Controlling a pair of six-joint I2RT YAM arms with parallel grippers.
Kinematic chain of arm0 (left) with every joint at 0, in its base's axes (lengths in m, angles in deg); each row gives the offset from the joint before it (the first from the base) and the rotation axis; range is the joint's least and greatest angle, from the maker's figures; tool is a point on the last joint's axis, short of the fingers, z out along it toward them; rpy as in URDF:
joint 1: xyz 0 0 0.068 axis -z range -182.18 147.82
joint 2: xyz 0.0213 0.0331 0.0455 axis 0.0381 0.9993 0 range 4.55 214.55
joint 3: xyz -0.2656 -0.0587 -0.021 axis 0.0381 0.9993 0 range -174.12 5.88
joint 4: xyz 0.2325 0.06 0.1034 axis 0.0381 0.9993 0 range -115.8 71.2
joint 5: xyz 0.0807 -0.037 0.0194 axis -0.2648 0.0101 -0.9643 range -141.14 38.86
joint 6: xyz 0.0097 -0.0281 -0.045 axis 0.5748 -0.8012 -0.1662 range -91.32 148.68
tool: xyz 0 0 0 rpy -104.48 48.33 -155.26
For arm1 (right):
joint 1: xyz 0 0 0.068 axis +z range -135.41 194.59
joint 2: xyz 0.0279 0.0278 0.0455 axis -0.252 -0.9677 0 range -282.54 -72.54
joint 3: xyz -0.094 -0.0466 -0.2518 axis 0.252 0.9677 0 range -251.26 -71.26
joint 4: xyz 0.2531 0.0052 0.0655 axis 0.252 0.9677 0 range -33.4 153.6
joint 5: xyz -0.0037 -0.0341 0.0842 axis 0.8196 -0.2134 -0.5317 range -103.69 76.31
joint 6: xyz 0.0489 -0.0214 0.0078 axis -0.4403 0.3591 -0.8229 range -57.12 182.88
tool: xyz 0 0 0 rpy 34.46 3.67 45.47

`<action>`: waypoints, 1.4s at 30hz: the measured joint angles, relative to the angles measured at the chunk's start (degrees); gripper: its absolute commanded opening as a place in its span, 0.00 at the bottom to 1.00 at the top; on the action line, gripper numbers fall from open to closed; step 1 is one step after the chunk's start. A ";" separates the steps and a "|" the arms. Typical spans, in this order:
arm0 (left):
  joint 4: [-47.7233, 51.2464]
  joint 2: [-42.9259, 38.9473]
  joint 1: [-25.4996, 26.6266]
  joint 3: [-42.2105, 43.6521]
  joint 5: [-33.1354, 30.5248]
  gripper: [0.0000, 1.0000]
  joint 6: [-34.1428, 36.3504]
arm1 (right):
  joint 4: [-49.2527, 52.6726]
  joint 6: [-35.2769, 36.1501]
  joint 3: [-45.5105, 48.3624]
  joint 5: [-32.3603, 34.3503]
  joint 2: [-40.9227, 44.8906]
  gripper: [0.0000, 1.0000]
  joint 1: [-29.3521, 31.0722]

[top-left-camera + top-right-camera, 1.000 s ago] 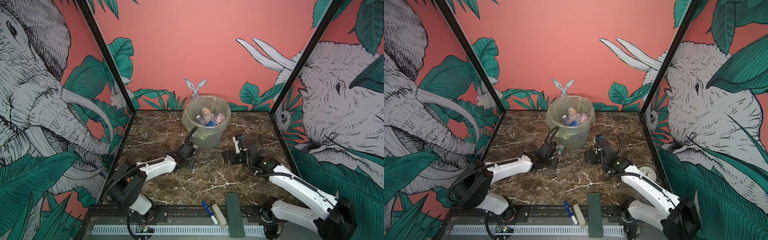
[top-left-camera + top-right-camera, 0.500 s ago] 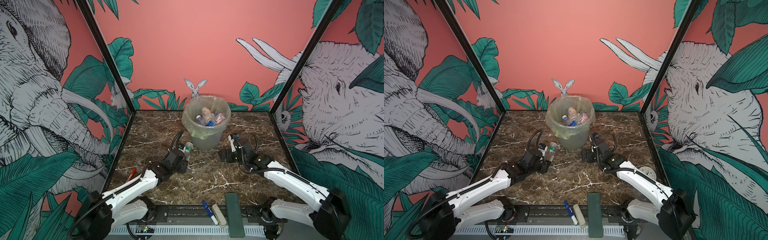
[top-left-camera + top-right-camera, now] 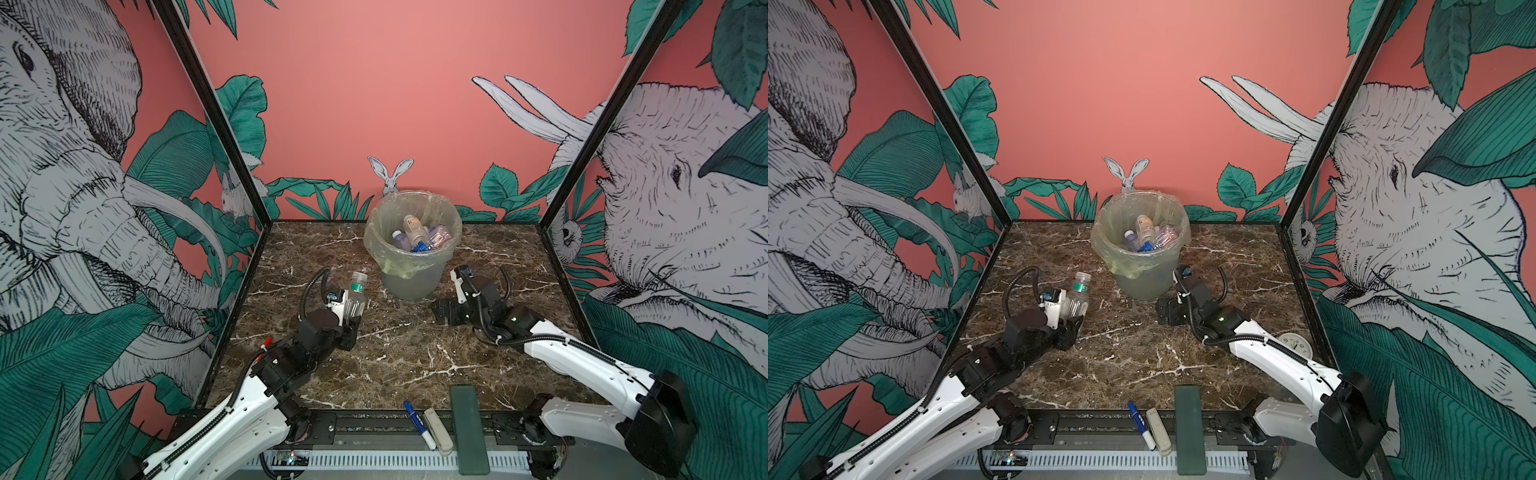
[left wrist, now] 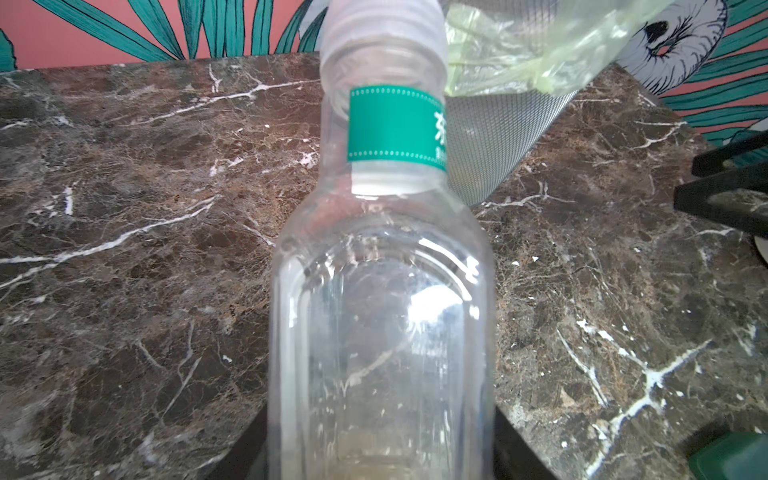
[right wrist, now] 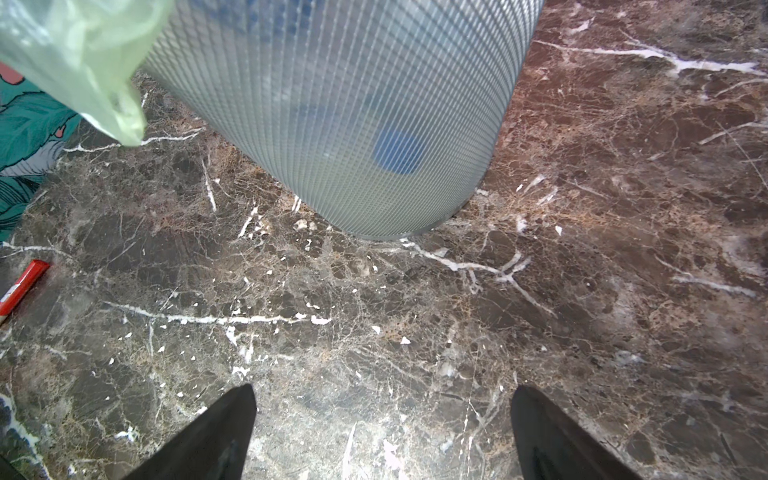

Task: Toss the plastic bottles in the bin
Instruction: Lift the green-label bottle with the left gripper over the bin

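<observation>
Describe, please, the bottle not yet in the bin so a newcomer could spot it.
Find the bag-lined bin at the back of the marble table. Left of its base, the left end effector holds a clear bottle. It alone is outside the bin and wears a green neck label.

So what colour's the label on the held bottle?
Green label with white print; left wrist view shows it best.

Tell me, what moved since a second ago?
The left gripper gripped the green-labelled bottle beside the bin and drew it away. The right gripper, open, slid a little toward the middle. The bin and the bottles inside it stayed put.
</observation>
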 measured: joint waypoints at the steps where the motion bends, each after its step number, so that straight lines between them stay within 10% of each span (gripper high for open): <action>1: 0.76 -0.22 0.00 -0.66 -0.24 0.49 0.04 | 0.00 0.00 0.00 0.02 0.00 0.98 0.02; 14: 4.46 3.41 0.00 -14.16 -1.44 0.51 3.65 | -0.37 0.04 0.00 0.22 0.02 0.98 0.57; 23: 3.85 23.58 -0.37 -37.64 -0.92 0.51 11.28 | -0.46 0.70 -1.07 0.61 0.04 0.98 0.63; 28: 2.56 44.59 -4.48 -61.81 4.87 0.98 13.07 | -1.42 0.68 -1.29 0.61 0.04 0.98 0.63; 31: 2.47 54.93 -7.82 -71.82 7.43 1.00 12.33 | -1.62 0.63 -1.29 0.61 0.15 0.98 0.68; 42: 1.25 48.61 -10.25 -60.57 8.76 1.00 11.54 | -1.03 0.70 -0.74 2.67 4.61 0.99 0.68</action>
